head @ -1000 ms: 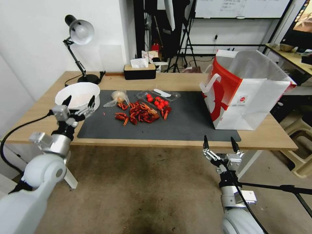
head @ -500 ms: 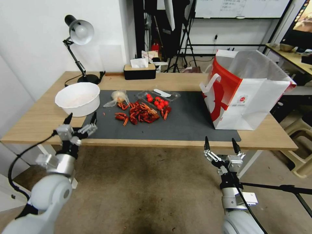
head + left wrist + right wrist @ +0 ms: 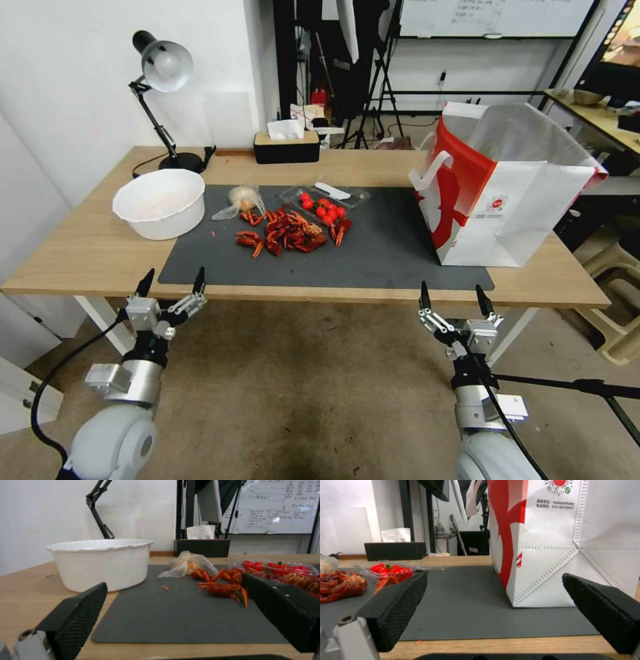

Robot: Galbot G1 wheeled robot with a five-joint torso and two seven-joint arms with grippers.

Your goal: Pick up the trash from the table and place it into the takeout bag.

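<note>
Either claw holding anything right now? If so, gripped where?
Nothing held. Left claw and right claw both hang open and empty off the table's near edge.

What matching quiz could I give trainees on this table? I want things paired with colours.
Things:
1. bowl
2. mat
3. crayfish shells
4. tissue box

Colours:
A. red
B. black
C. white
D. dark grey

Pairs: 1-C, 2-D, 3-A, 4-B
</note>
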